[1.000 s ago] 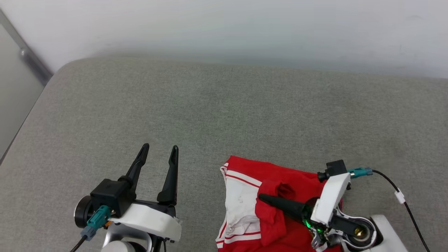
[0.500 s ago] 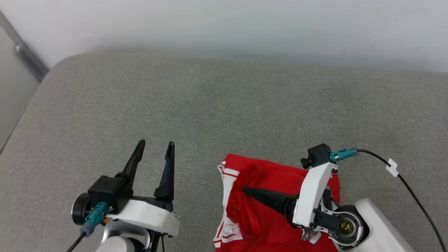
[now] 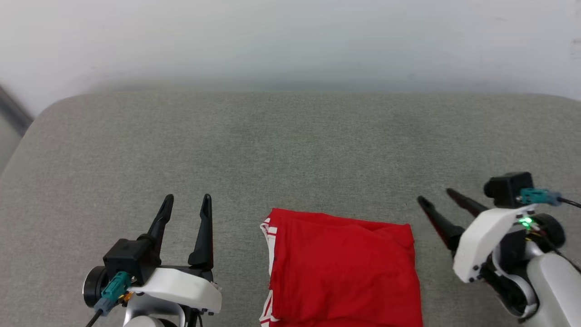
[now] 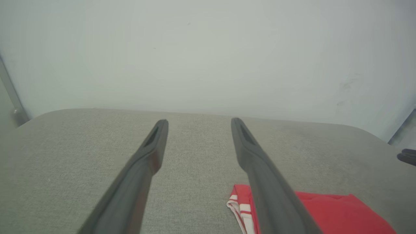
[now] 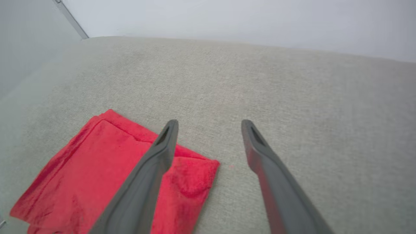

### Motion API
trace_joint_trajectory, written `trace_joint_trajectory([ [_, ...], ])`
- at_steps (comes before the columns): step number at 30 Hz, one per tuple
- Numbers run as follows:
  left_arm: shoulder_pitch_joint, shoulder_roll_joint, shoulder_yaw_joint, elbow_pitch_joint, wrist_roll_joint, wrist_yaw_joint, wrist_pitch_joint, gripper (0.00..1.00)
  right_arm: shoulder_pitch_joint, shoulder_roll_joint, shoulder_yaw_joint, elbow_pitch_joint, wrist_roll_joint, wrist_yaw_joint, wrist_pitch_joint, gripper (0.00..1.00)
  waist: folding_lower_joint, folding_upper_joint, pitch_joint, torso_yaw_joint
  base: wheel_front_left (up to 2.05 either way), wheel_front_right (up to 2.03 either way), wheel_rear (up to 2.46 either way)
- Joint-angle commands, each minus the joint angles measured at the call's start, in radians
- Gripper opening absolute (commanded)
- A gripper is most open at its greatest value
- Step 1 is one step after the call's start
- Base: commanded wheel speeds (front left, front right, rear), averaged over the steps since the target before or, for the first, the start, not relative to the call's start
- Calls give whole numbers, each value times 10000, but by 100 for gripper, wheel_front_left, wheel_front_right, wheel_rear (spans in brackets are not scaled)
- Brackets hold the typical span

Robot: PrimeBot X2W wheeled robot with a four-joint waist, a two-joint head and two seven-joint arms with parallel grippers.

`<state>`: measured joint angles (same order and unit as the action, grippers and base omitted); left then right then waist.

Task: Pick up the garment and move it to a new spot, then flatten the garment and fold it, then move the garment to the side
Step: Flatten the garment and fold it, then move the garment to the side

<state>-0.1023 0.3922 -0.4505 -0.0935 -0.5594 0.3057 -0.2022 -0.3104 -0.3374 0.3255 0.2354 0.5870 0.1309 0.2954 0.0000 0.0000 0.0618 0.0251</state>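
Note:
The garment point(image 3: 342, 268) lies folded into a red rectangle on the grey cushion, near the front edge, with striped red-and-white trim along its left side; its letters and number are hidden. It also appears as the garment point(image 4: 328, 211) in the left wrist view and the garment point(image 5: 107, 175) in the right wrist view. My left gripper point(image 3: 187, 200) stands open to its left, holding nothing. Just beyond the garment's right edge my right gripper point(image 3: 438, 196) is open and apart from the cloth.
The grey cushion point(image 3: 290, 150) stretches wide behind the garment up to a pale wall point(image 3: 290, 41). Its rounded left corner point(image 3: 41, 113) drops off beside a grey panel. A black cable point(image 3: 569, 202) trails from my right wrist.
My right gripper let go of the garment and swung off it to the right, opening. The garment now lies flat as a folded rectangle. The camera shifted too.

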Motion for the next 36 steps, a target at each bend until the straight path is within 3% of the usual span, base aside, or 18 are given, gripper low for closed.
trace_joint_trajectory([
  [1, 124, 22, 69, 75, -71, 15, -57, 100, 329, -30, -629, -188, -763, -4, -391, 100, 0, 0, -91, -211, 0, 0, 0],
  [7, 209, 98, 261, 282, -160, 32, -193, 100, 1222, 696, -2867, -1362, -2285, -4, -1858, 100, 0, 0, -15, -539, 0, 0, 0],
  [10, 285, 114, 387, 428, -242, 43, -255, 100, 1676, 1077, -3292, -2078, -2644, -4, -2556, 100, 0, 0, -53, -631, 0, 0, 0],
  [19, 794, 48, 522, 840, -365, 93, -416, 100, 2917, 1564, -3442, -3100, -3062, -4, -3158, 100, 0, 0, -560, -726, 0, 0, 0],
  [36, 1290, 35, 377, 1333, -302, -31, -524, 100, 4028, 2043, -3627, -3653, -3437, -4, -2636, 100, 0, 0, -1091, -689, 0, 0, 0],
])
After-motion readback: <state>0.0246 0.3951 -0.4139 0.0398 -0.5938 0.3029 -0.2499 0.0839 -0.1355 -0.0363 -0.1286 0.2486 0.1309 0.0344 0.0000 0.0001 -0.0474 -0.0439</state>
